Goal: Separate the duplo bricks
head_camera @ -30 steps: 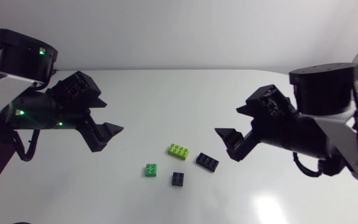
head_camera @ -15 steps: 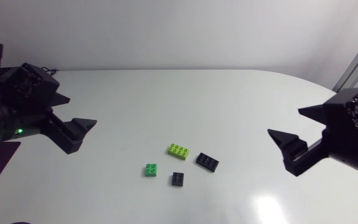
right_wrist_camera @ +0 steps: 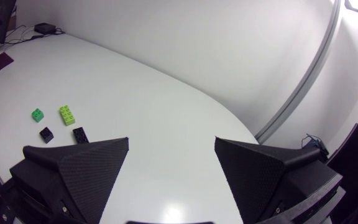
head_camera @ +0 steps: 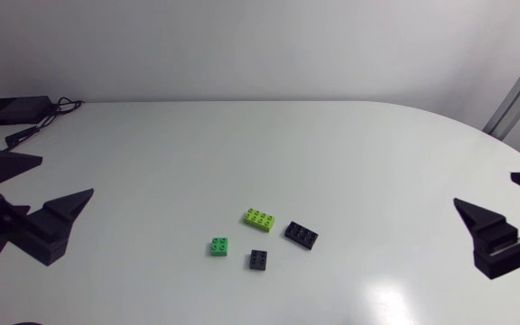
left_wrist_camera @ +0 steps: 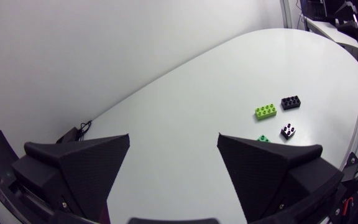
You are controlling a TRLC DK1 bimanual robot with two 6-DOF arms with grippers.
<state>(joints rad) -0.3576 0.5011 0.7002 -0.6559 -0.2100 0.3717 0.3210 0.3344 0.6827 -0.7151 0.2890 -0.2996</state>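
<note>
Nearest us, the left claw hung at the left edge of the surface, jaws spread wide w/ nothing btwn them. The right claw was at the right edge, just as wide & empty. Both were well apart from the bricks.

Next out, mid-surface, lay the small black brick, w/ the small green brick near it on its left. A bit further was the long black brick, & furthest of the four the lime brick. All lay flat, studs up, none touching another as far as we could tell, so the separating looked done.

The lime brick's long axis ran approx. left-right w/ a slight tilt. The long black brick ran diagonally, far-left to near-right. The small two were square.

Handling, our guess: hard plastic, light, stiff, not fragile, smooth walls prob. slippery. Best hold is across the short width, on the flat side walls below the studs.

At the far left corner sat a small black box w/ a cable.
</note>
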